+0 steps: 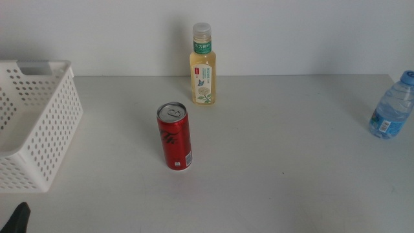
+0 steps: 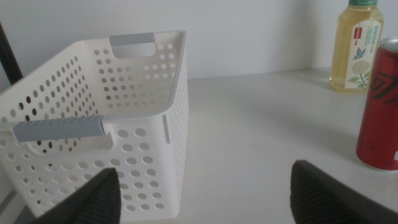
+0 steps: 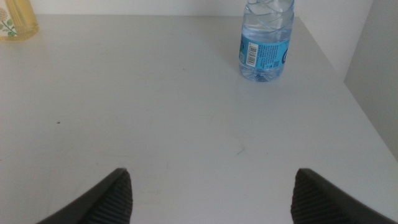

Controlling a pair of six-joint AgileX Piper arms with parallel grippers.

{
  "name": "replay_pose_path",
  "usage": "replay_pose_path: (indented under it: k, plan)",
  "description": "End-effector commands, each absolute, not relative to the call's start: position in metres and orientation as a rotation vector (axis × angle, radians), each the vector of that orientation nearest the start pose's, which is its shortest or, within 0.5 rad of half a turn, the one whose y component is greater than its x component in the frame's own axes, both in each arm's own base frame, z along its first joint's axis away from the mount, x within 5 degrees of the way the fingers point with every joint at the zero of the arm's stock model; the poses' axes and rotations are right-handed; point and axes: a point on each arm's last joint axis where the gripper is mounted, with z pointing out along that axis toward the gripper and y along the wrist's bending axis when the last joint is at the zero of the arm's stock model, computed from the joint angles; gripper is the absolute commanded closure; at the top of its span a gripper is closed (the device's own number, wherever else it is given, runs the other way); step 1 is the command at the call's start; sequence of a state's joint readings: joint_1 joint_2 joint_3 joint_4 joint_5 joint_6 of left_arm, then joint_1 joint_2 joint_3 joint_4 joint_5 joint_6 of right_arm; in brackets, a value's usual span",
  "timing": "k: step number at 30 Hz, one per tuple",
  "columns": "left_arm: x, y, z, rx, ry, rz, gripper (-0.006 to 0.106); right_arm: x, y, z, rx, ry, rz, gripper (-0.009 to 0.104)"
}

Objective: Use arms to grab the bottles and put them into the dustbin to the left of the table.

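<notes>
A slim red can (image 1: 174, 136) stands upright at the table's middle, and it shows again (image 2: 380, 106) in the left wrist view. Behind it, near the wall, stands the yellow tea bottle (image 1: 202, 65) (image 2: 356, 46). A clear water bottle with a blue cap (image 1: 392, 106) (image 3: 266, 38) stands at the far right edge. The white perforated dustbin (image 1: 31, 123) (image 2: 93, 124) sits at the left. My left gripper (image 2: 208, 193) is open, raised near the dustbin, only its tip (image 1: 18, 218) showing in the middle view. My right gripper (image 3: 211, 196) is open over bare table, short of the water bottle.
The off-white table (image 1: 278, 162) runs back to a plain wall. Its right edge (image 3: 348, 93) passes close by the water bottle. A small dark speck (image 3: 58, 122) marks the tabletop.
</notes>
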State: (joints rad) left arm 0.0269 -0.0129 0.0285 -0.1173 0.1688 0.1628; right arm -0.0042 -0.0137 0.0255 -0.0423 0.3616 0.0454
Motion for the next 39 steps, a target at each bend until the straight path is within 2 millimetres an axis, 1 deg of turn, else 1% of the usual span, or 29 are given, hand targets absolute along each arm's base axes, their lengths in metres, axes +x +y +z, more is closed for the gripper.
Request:
replay_pose_path:
  k: [1, 8, 14, 21, 26, 30, 35, 39]
  plan:
    - [0.055, 0.0, 0.197, 0.026, 1.567, 0.026, 0.007, 0.052, -0.002, 0.18, 0.005, 1.789, -0.036, 0.03]
    - [0.062, -0.006, 0.199, 0.096, 1.574, -0.045, 0.007, 0.052, -0.002, 0.18, 0.005, 1.789, -0.036, 0.03]
    - [0.078, -0.018, 0.205, 0.211, 1.547, -0.143, 0.007, 0.052, -0.002, 0.18, 0.005, 1.789, -0.036, 0.03]
    - [0.104, -0.043, 0.203, 0.342, 1.527, -0.252, 0.007, 0.052, -0.002, 0.18, 0.005, 1.789, -0.036, 0.03]
    - [0.119, -0.062, 0.203, 0.383, 1.414, -0.299, 0.007, 0.052, -0.002, 0.18, 0.005, 1.789, -0.036, 0.03]
    - [0.127, -0.072, 0.198, 0.396, 1.341, -0.307, 0.007, 0.052, -0.002, 0.18, 0.005, 1.789, -0.036, 0.03]
    - [0.133, -0.077, 0.179, 0.375, 1.482, -0.376, 0.007, 0.052, -0.002, 0.18, 0.005, 1.789, -0.036, 0.03]
    - [0.135, -0.078, 0.176, 0.383, 1.501, -0.364, 0.007, 0.052, -0.002, 0.18, 0.005, 1.789, -0.036, 0.03]
